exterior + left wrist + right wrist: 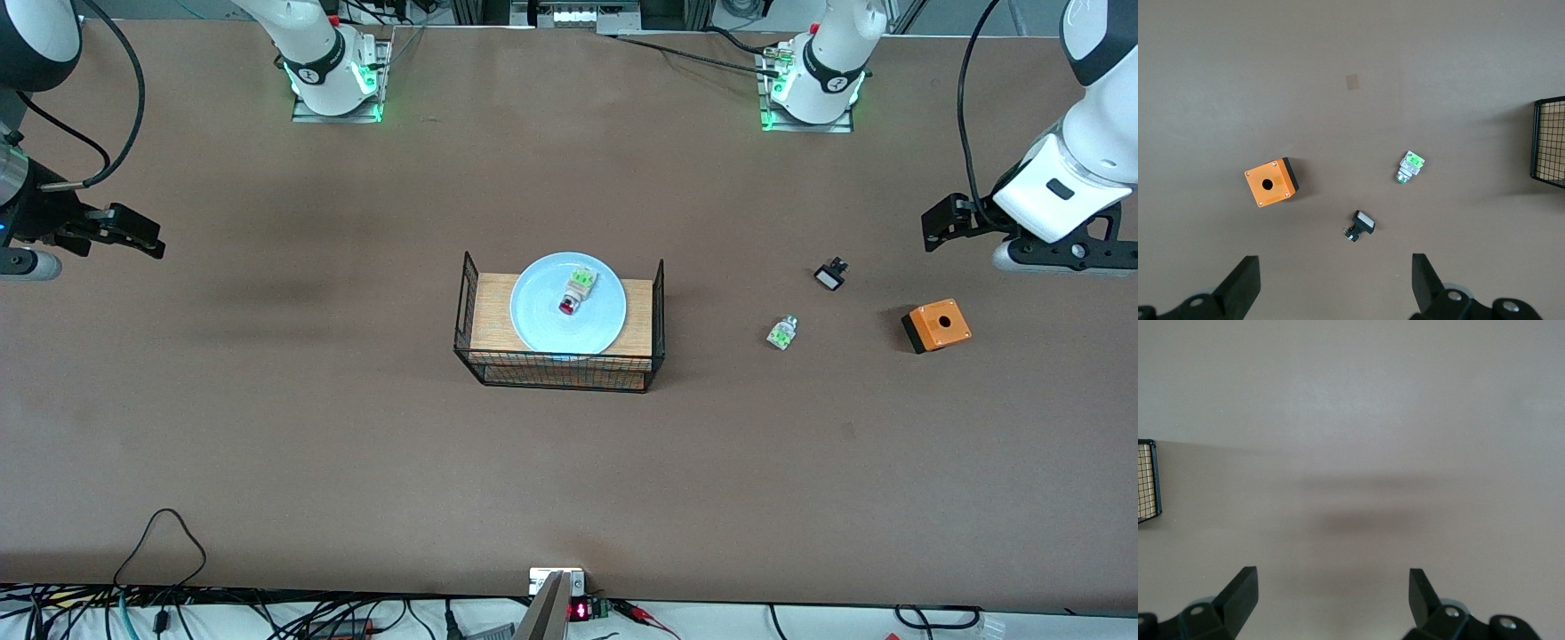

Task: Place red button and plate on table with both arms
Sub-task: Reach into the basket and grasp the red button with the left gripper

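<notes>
The pale blue plate [542, 313] lies on a small wooden board with black wire sides [494, 313] in the middle of the brown table [267, 427]. The red button [574, 292] lies on its side on the plate, red cap toward the front camera. My left gripper [944, 222] hangs open and empty over the table at the left arm's end; its view [1336, 277] shows both fingers wide apart. My right gripper [133, 233] hangs open and empty over bare table at the right arm's end, also seen in its own view [1333, 590].
Between the board and the left gripper lie a white-green part without a red cap [782, 332] [1410, 167], a small black part with a white face [830, 275] [1360, 225] and an orange box with a hole [936, 325] [1271, 182]. Cables lie along the table's front edge.
</notes>
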{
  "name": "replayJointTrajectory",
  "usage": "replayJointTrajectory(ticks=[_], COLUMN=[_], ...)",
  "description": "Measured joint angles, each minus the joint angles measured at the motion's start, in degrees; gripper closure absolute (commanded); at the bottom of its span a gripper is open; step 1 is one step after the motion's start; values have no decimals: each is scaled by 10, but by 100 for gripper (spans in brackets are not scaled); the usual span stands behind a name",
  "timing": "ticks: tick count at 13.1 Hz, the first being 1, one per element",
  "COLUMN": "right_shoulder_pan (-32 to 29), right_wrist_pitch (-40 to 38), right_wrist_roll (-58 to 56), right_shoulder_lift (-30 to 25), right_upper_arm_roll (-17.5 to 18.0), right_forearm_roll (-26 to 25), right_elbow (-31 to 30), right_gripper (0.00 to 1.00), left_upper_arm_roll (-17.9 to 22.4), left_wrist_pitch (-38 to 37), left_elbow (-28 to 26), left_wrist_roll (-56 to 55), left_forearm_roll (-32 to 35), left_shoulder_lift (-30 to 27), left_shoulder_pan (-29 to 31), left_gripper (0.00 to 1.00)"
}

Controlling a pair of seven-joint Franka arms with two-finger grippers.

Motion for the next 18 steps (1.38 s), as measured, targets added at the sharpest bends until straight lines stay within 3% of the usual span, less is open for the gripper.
replayJointTrajectory(ticks=[9,12,14,16,18], right_shoulder_pan=[0,0,0,0,0], right_wrist_pitch=[0,0,0,0,0], right_wrist_roll=[0,0,0,0,0], right_shoulder_lift=[0,0,0,0,0], right_upper_arm_roll=[0,0,0,0,0], right_forearm_roll=[0,0,0,0,0], right_elbow=[0,0,0,0,0], right_gripper=[0,0,0,0,0], left_upper_arm_roll=[-3,-8,-15,-19,-22], left_wrist_pitch=[-43,-100,-140,-144,-143], left_elbow=[22,26,26,39,86], left_wrist_roll=[0,0,0,-1,-20], left_forearm_roll=[-4,-103,-160,-175,-176], left_shoulder_lift=[22,31,41,55,77], left_shoulder_pan=[5,-3,-29,-79,-135], left_gripper=[0,0,0,0,0])
